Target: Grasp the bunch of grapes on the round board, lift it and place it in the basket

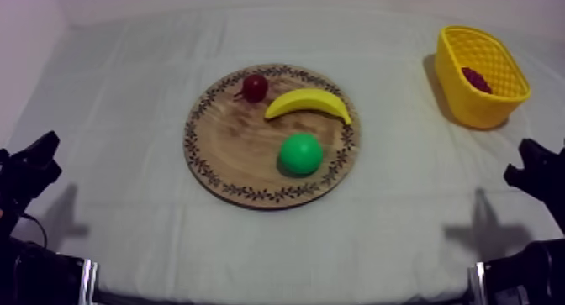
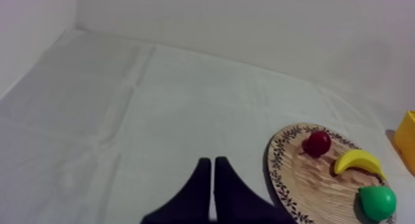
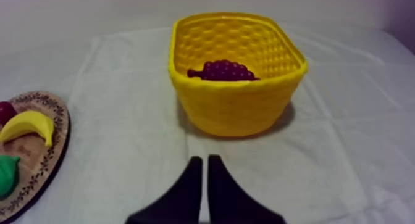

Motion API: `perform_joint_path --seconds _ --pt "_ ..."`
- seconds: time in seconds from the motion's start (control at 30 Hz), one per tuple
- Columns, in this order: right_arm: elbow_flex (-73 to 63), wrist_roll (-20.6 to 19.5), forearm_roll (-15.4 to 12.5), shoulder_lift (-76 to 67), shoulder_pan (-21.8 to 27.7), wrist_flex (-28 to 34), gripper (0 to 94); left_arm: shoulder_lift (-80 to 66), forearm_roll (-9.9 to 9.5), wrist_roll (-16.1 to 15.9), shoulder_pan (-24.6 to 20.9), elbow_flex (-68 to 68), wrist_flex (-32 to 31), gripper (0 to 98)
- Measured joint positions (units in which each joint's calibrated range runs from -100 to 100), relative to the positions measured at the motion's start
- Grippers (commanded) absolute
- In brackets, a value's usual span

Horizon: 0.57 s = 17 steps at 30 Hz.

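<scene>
The dark purple bunch of grapes (image 1: 477, 78) (image 3: 223, 70) lies inside the yellow basket (image 1: 479, 107) (image 3: 238, 109) at the table's far right. The round wooden board (image 1: 231, 149) (image 2: 302, 177) (image 3: 43, 161) sits mid-table and carries a small red fruit (image 1: 255, 87) (image 2: 318, 143), a banana (image 1: 308, 102) (image 2: 358, 162) (image 3: 28, 125) and a green pear (image 1: 301, 154) (image 2: 377, 202). My left gripper (image 1: 34, 161) (image 2: 213, 168) hovers at the left, shut on nothing. My right gripper (image 1: 531, 165) (image 3: 205, 165) hovers at the right, shut on nothing, with the basket ahead of it.
Grey-white cloth covers the table. A pale wall runs along the far edge and the left side. Open cloth lies between the board and the basket, and in front of the board.
</scene>
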Motion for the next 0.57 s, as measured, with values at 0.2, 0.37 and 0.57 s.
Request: perform_joint_path --seconds 0.2,0.37,0.57 --pt "0.00 3.03 -0.05 0.00 0.00 0.34 0.6 0.00 0.00 0.00 0.00 0.00 0.00 0.1" --pt "0.00 9.13 -0.05 0.00 0.00 0.34 0.6 0.00 0.00 0.00 0.00 0.00 0.00 0.1" --pt "0.00 11.94 -0.05 0.00 -0.03 0.38 0.6 0.00 0.00 0.00 0.00 0.00 0.00 0.1"
